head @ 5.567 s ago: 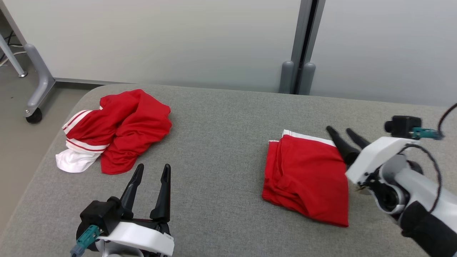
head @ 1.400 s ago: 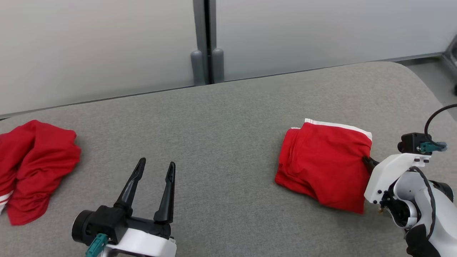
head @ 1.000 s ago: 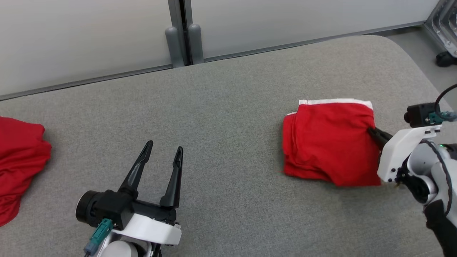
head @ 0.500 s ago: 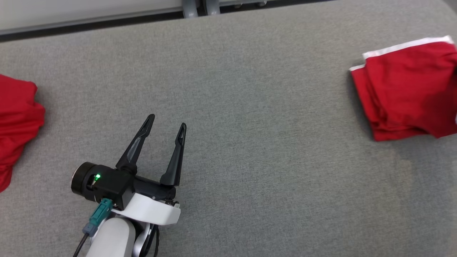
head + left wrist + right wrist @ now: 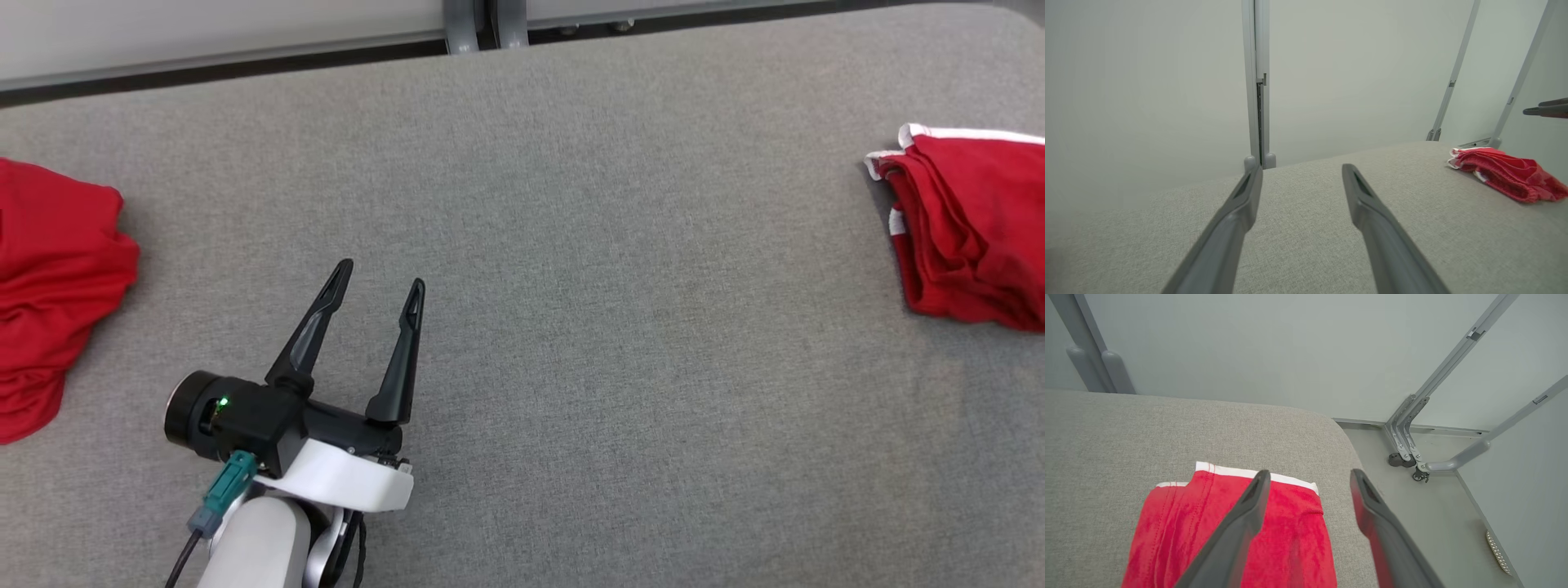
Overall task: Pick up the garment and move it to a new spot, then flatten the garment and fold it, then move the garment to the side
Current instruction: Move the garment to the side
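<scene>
The folded red garment [image 5: 971, 229] with a white trim lies flat at the right end of the grey padded table [image 5: 571, 245]; it also shows in the left wrist view [image 5: 1506, 173] and the right wrist view [image 5: 1167, 522]. My right gripper [image 5: 1310, 475] stands open above the garment's right edge, with nothing between its fingers. Its dark fingers [image 5: 1547, 108] hang well above the cloth. My left gripper [image 5: 381, 275] is open and empty over the bare table at lower left, far from the garment, its fingers [image 5: 1241, 204] pointing at the back wall.
A crumpled red garment [image 5: 57, 278] lies at the table's left end. The table's rounded right corner [image 5: 1331, 428] drops to the floor, where a wheeled metal frame leg [image 5: 1408, 457] stands. A partition wall with a grey post [image 5: 482, 16] runs along the back.
My right gripper, shut on the folded garment's right edge a moment ago, has opened and let go. The head camera has tilted down and swung, so the right arm left its view.
</scene>
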Robot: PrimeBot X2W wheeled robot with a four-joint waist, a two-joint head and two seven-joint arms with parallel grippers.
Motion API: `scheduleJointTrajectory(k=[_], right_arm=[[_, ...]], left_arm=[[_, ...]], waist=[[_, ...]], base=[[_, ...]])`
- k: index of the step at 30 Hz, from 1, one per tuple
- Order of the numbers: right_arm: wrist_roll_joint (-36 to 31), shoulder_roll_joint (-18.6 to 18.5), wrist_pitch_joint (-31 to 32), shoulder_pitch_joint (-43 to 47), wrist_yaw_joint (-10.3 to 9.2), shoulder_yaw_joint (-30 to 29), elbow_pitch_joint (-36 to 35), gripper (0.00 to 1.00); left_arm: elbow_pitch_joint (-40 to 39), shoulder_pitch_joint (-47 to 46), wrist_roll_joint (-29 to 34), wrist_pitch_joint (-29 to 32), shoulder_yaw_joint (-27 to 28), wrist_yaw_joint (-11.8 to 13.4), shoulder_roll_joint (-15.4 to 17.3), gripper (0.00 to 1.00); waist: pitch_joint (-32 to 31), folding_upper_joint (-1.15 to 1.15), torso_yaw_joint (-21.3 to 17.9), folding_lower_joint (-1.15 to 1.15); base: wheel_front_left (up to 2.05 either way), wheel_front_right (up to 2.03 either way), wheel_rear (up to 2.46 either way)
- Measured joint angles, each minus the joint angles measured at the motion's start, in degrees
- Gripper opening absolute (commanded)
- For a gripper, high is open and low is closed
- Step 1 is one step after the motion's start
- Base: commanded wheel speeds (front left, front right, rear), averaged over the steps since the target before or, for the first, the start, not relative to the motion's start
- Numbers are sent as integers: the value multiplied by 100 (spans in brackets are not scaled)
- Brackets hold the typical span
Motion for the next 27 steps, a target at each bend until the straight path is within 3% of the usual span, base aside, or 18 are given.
scheduleJointTrajectory(k=[8,18,24,27], right_arm=[[67,536,-755,223,0,243,-309,100],[397,886,-1123,1347,0,487,-1512,100],[463,968,-1178,2306,0,42,-2377,100],[261,1117,-1189,3037,0,-545,-3200,100]], left_arm=[[-54,357,-110,0,313,88,-30,100],[-245,963,-172,0,910,265,-35,100],[-255,1288,-148,0,1058,307,-34,100],[-227,1404,-146,0,1053,309,-38,100]], waist=[[-571,0,67,0],[-1416,0,280,0],[-1813,0,485,0],[-1965,0,633,0]], base=[[0,0,0],[0,0,0],[0,0,0],[0,0,0]])
